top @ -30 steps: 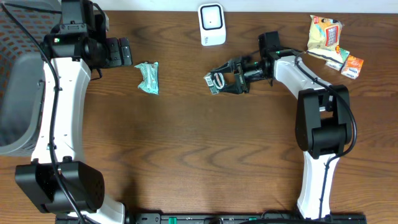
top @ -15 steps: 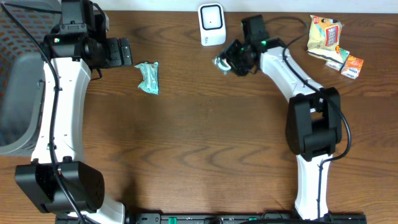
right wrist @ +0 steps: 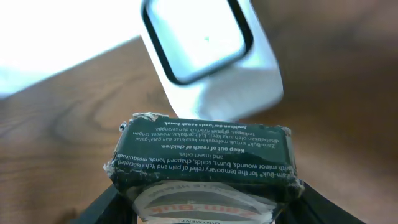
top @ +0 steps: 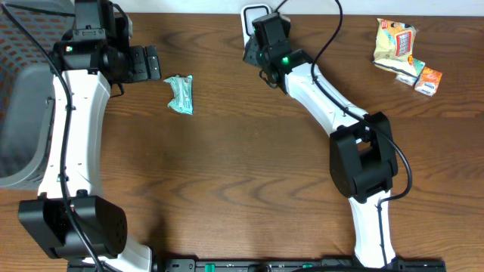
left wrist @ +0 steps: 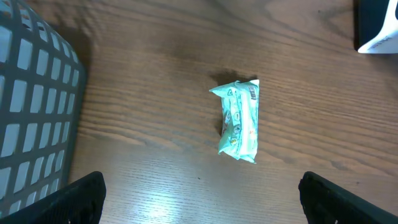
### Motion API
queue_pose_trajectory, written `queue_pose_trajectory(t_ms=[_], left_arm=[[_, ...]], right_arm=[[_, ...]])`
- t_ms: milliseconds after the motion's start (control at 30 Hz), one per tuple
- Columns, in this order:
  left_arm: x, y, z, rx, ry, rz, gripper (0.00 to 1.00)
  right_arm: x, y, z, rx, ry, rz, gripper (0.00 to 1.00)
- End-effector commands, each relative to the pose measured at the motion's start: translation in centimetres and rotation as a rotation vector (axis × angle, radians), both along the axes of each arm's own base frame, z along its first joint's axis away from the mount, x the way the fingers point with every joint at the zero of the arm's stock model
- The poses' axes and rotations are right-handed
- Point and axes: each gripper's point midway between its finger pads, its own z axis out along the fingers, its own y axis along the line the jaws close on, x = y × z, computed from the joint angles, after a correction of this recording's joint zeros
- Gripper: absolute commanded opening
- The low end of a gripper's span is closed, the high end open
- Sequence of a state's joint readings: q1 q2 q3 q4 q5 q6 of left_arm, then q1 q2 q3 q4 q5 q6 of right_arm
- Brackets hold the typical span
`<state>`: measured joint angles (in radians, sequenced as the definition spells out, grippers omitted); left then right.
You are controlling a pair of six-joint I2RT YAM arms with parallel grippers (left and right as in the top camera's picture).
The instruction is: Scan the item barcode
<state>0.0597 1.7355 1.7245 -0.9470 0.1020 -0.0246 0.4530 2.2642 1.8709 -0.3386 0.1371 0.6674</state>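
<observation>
The small ointment box looks light and stiff, pinched by its sides in the right gripper, scanner at twelve o'clock; the left gripper hangs spread wide.

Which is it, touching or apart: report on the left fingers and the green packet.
Apart. The left wrist view shows bare table between the left fingers and the green packet.

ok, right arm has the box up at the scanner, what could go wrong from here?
1. The dark box shows only printed text on its visible face. Whether a barcode faces the scanner cannot be told, so the read may fail.
2. The right gripper holds the box close to the scanner, and pushing further could knock it over.
</observation>
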Motion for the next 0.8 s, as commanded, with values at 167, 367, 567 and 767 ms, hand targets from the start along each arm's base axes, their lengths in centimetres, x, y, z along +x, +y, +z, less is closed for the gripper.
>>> queue_pose_trajectory(t_ms=[167,367,567,767], left_arm=[[-0.2,-0.1,-0.1,0.008,0.008,-0.013,0.98],[-0.2,-0.1,-0.1,0.008,0.008,-0.013,0.98],[-0.2,-0.1,-0.1,0.008,0.007,-0.013,0.98],[-0.2,-0.1,-0.1,0.008,0.008,-0.013,0.98]], right_arm=[[4.0,0.0,5.1,-0.165,-0.295,0.138,0.37],[6.2,-0.2,5.9,-0.139,-0.414,0.113,0.28],[8.1,-1.8,6.2,-0.115,-0.494,0.069,0.31],[8.7,-2.2,6.2,-0.092,-0.521,0.081,0.31]])
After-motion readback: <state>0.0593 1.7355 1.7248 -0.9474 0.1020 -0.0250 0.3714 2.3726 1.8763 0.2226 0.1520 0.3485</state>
